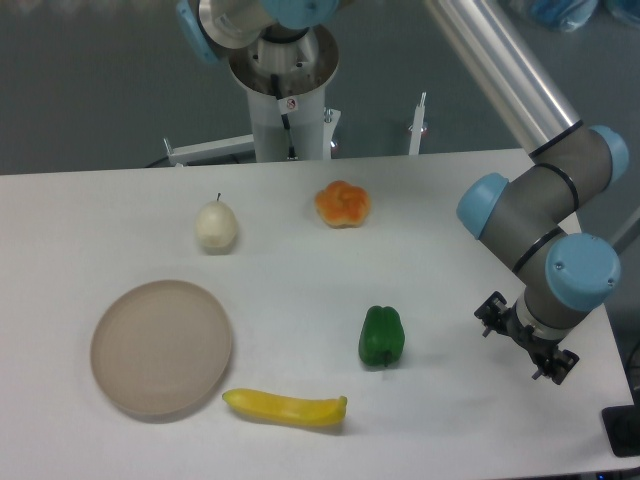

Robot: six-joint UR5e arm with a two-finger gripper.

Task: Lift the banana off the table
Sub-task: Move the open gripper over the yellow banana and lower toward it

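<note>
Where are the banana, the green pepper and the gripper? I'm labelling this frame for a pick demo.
banana (285,408): fixed camera view, middle of the yellow fruit.
green pepper (382,336): fixed camera view, centre of its body.
gripper (527,349): fixed camera view, black assembly under the blue wrist joint; fingers not clearly visible.

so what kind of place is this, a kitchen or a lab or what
Most likely a robotics lab, not a kitchen: a robot arm works over a plain white table where a banana, pear and green pepper are spread out like test objects.
</note>
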